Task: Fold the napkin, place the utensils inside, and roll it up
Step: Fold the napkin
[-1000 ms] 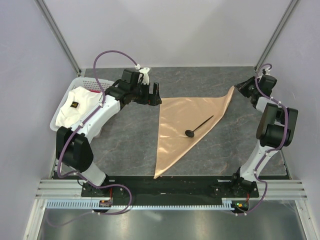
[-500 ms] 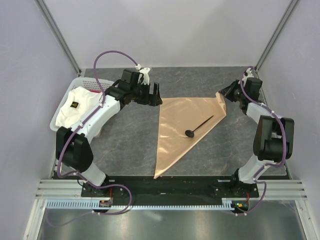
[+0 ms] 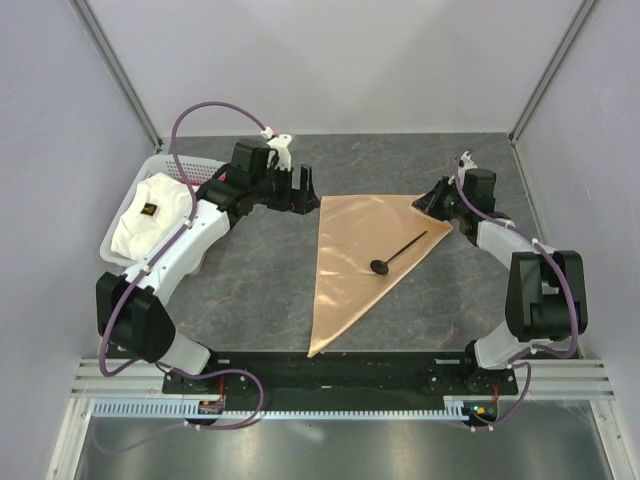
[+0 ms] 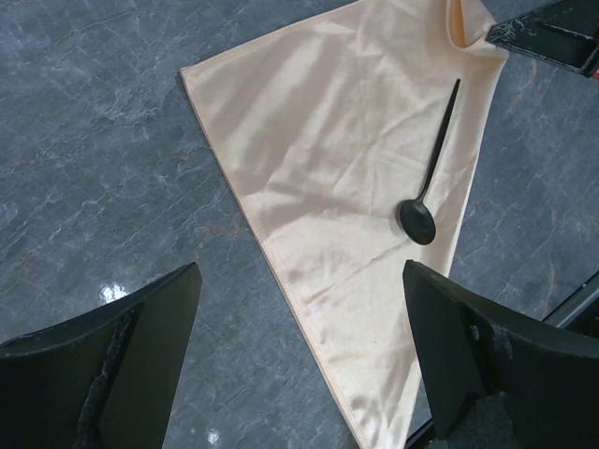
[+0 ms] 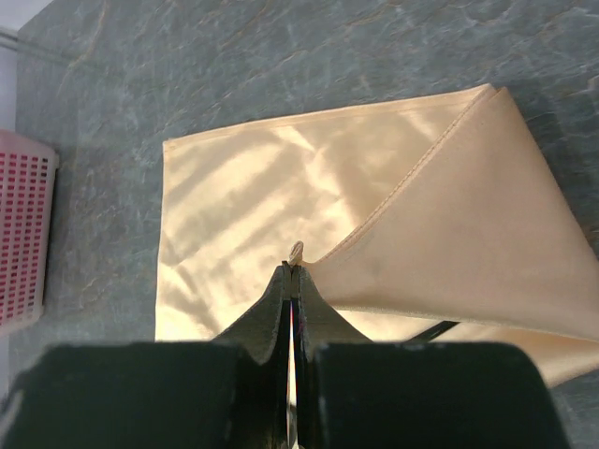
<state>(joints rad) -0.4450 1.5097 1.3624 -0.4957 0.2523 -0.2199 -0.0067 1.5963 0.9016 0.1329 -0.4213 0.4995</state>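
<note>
One peach napkin (image 3: pixel 355 250) is lying as a triangle on the bench (image 3: pixel 250 290), with a black spoon (image 3: pixel 400 251) resting on its right half. Right jaws are clenching the napkin's far right corner, holding it lifted and curled over. Left jaws are hanging released just beside the far left corner

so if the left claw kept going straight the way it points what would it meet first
Most likely the napkin, near its edge, since the open left claw angles down at it; depth is unclear, so possibly bare table beside.
</note>
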